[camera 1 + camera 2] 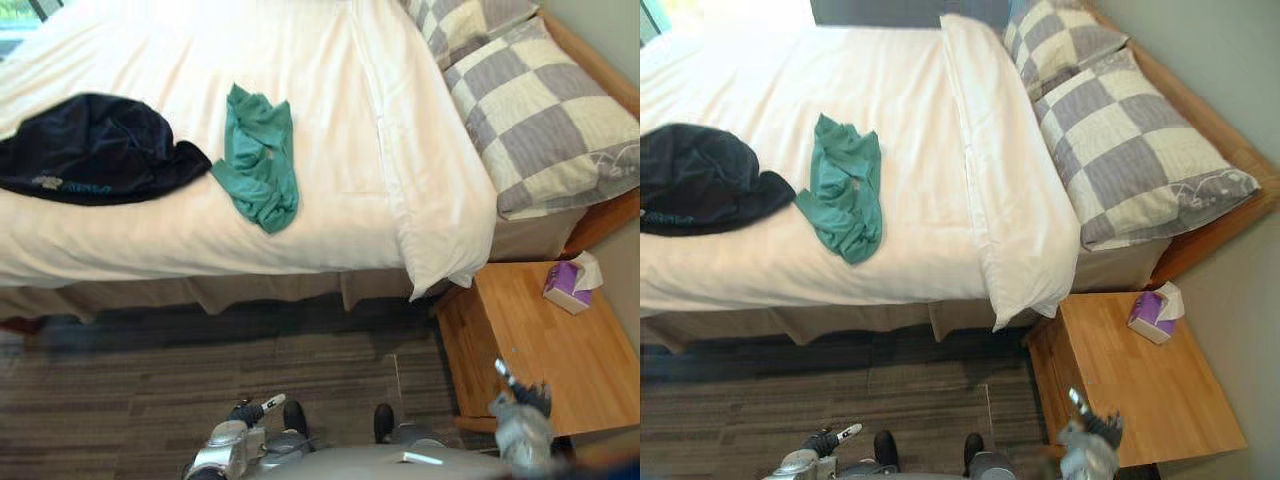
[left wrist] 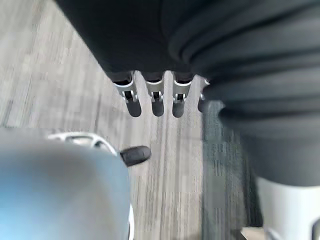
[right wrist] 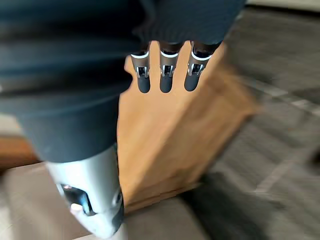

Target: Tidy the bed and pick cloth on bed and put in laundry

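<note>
While it lies crumpled on the white bed (image 1: pixel 380 120), the green cloth (image 1: pixel 260 160) stretches from far to near, its narrower end pointing toward the bed's near edge. To its left, a dark navy cloth (image 1: pixel 95 150) spreads from left to right, its right tip just beside the green one. Grey-checked pillows (image 1: pixel 545 115) sit at the bed's right end. A grey plank floor (image 1: pixel 200 380) runs along the near side. A wooden desk (image 1: pixel 540 350) stands at the near right, carrying a purple tissue box (image 1: pixel 568 285). The left hand (image 2: pixel 157 100) hangs over the floor, fingers straight, thumb apart, holding nothing. The right hand (image 3: pixel 167 80) hovers by the desk, fingers straight, empty.
</note>
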